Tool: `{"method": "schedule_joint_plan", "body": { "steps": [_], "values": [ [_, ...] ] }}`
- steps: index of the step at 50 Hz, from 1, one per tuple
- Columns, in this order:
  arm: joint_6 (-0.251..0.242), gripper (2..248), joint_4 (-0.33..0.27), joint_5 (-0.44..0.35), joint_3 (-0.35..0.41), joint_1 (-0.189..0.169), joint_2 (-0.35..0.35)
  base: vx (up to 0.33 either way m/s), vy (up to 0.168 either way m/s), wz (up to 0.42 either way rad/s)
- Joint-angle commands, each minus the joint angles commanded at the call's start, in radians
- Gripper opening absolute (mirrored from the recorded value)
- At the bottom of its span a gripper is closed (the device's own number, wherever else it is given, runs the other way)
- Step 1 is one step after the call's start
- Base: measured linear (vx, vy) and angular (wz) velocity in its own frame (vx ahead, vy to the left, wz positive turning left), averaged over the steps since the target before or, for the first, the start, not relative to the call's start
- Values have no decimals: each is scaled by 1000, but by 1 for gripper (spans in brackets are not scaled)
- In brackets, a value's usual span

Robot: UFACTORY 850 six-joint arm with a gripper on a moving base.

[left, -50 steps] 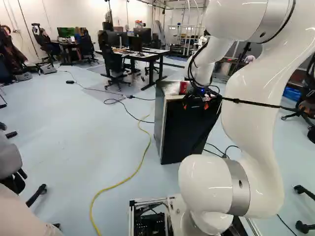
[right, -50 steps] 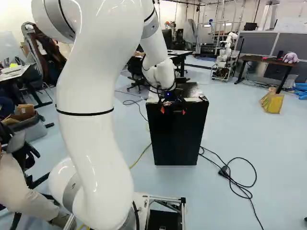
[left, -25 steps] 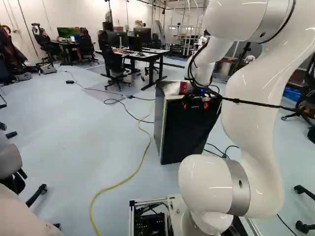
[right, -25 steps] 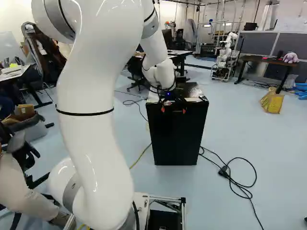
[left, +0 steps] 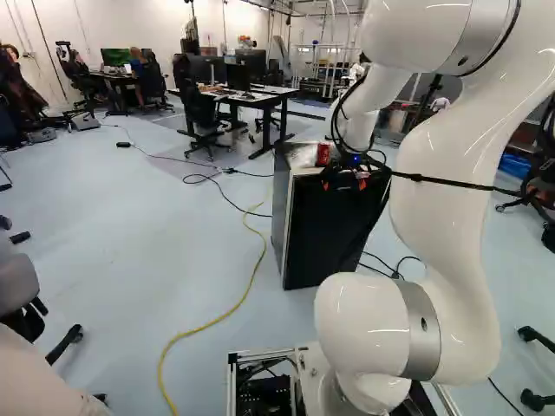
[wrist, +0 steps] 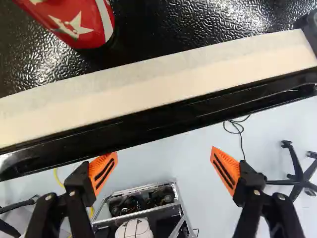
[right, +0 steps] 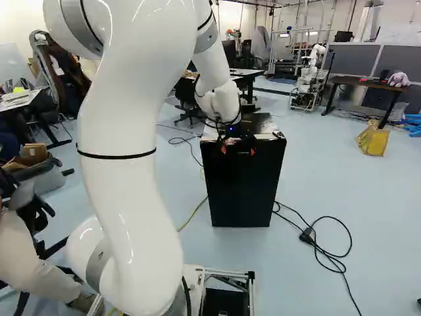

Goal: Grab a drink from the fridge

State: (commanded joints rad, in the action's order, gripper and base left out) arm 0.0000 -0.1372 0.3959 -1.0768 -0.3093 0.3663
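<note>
- We have the end effector (wrist: pixel 163 154) spread wide, gripping nothing
- Red can (wrist: pixel 81 25) sits atop the fridge (right: pixel 243 184)
- Hooking too shallowly, we may slip off the door edge (wrist: pixel 163 121); a hard jolt could topple the can

The gripper (right: pixel 238 151) has shifted very slightly. Its orange pads (right: pixel 252 151) sit at about the same height against the fridge's (right: pixel 242 191) top front edge.
</note>
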Motion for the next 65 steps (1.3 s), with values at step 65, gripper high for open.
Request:
{"method": "schedule_joint_plan", "body": {
  "steps": [65],
  "values": [
    [0,247,-15,-259,355,45,-295,0,0,0]
  ]
}}
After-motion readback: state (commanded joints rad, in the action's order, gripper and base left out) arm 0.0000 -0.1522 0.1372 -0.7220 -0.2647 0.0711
